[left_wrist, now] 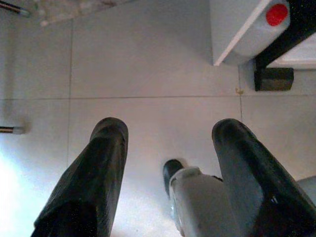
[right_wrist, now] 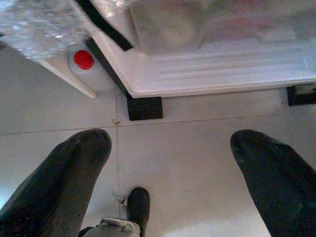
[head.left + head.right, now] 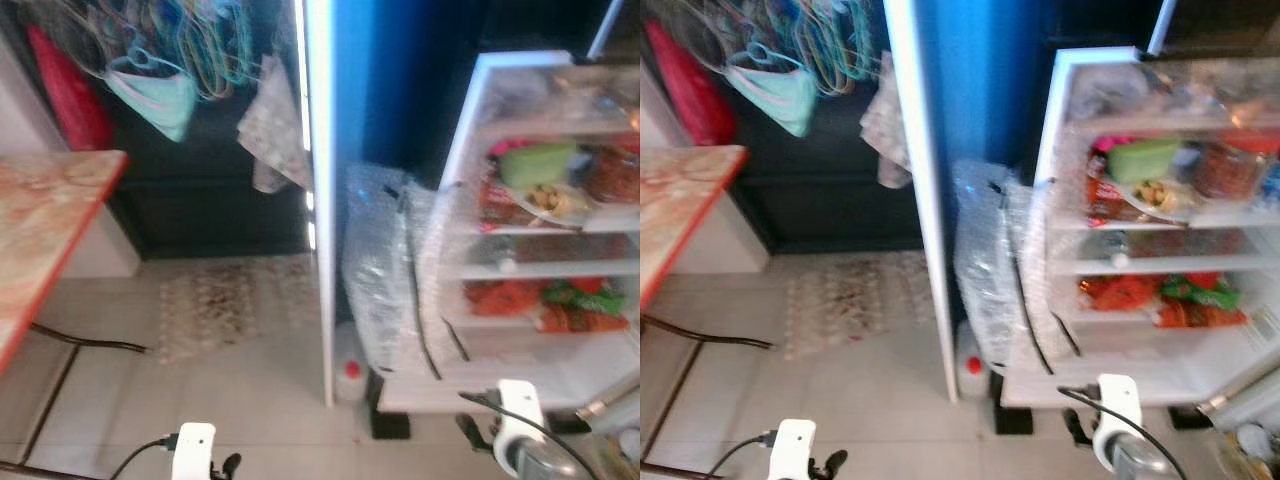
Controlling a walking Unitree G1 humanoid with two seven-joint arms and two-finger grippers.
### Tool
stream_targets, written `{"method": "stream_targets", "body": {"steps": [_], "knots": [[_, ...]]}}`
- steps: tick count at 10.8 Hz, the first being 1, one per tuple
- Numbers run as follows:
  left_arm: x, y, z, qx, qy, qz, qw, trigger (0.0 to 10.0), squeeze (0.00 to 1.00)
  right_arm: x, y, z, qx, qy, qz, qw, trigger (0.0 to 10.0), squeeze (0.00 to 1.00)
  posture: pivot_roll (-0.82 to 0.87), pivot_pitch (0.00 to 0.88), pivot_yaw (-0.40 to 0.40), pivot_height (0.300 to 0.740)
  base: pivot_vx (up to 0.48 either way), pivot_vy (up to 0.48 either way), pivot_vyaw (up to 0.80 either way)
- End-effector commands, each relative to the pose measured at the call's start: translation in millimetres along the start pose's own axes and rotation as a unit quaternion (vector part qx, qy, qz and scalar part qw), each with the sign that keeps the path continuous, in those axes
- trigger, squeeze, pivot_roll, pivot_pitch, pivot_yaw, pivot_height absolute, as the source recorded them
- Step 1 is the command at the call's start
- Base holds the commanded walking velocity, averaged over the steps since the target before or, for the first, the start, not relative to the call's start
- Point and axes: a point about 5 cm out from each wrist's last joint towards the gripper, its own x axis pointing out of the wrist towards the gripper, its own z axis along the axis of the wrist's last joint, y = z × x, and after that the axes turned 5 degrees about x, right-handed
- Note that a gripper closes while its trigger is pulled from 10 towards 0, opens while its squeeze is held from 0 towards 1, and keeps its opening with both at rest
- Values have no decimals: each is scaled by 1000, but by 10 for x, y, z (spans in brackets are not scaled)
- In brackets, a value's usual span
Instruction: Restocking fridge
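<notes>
Left eye view puts the open fridge (image 3: 540, 240) at your 1 to 2 o'clock, shelves facing you, with a white panel standing edge-on near 12. Both arms hang low: left gripper (image 1: 165, 148) is spread wide over bare floor tiles (image 1: 148, 64), right gripper (image 2: 173, 163) is spread just as wide over the tiles in front of the fridge base, and neither is holding anything. Stock already inside: a green tub (image 3: 538, 163) and a plate of food (image 3: 545, 200) on the upper shelf, red and green packets (image 3: 560, 300) lower down, all blurred, so you can't read what they are. A white jug with a red cap (image 2: 84, 60) sits on the floor at the foot of the panel, just beside the fridge's black foot (image 2: 144, 107); that is the likeliest item to restock, though that's a guess. Expect it heavy if full, with a stiff but slick plastic wall, and liable to slosh. Take it at the neck under the cap or by a handle; whether it has one can't be seen from here. A wad of clear plastic wrap (image 3: 385, 260) hangs between panel and shelves: light, floppy, snag risk for the fingers, so keep clear of it. Table (image 3: 45, 220) is at 9 o'clock, well apart.
</notes>
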Motion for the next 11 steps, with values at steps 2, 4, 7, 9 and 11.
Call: {"method": "stream_targets", "body": {"steps": [2,4,7,9,11], "knots": [[-33,79,-78,8,16,9,1000,10000,0,19,77,-8,8,-5,12,1000,10000,0,-39,0,47,740,0,469,0],[-34,83,-78,7,16,11,1000,10000,0,19,76,-7,8,-5,11,1000,10000,0,-39,0,47,740,0,159,0],[-42,91,-85,6,13,13,1000,10000,0,18,66,-14,6,1,7,1000,10000,0,-34,4,44,740,0,0,-258],[-47,100,-89,-1,11,12,1000,10000,0,19,73,-17,3,3,11,1000,10000,0,-33,10,47,740,0,0,-766],[-52,112,-98,-15,11,18,1000,10000,0,22,83,-15,4,4,12,1000,10000,0,-37,13,50,740,0,0,-766]]}}
